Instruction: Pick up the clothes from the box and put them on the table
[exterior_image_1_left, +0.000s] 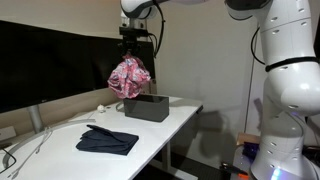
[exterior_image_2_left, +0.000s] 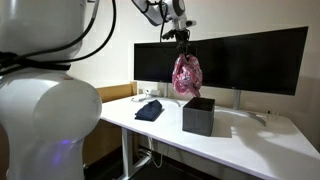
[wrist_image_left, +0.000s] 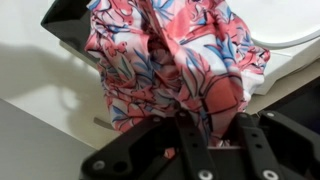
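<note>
My gripper (exterior_image_1_left: 131, 52) is shut on a pink floral cloth (exterior_image_1_left: 129, 77) and holds it hanging in the air above the dark box (exterior_image_1_left: 147, 106). It shows in both exterior views; in the other the gripper (exterior_image_2_left: 183, 46) holds the cloth (exterior_image_2_left: 186, 75) above the box (exterior_image_2_left: 199, 115). In the wrist view the cloth (wrist_image_left: 170, 60) fills the frame between my fingers (wrist_image_left: 200, 120), with the box (wrist_image_left: 70, 30) below. A dark blue garment (exterior_image_1_left: 107, 140) lies flat on the white table (exterior_image_1_left: 60, 155), also seen in an exterior view (exterior_image_2_left: 149, 110).
Black monitors (exterior_image_2_left: 240, 60) stand along the back of the table. White cables (exterior_image_1_left: 40, 135) lie near the table's edge by the wall. My own arm stands beside the table.
</note>
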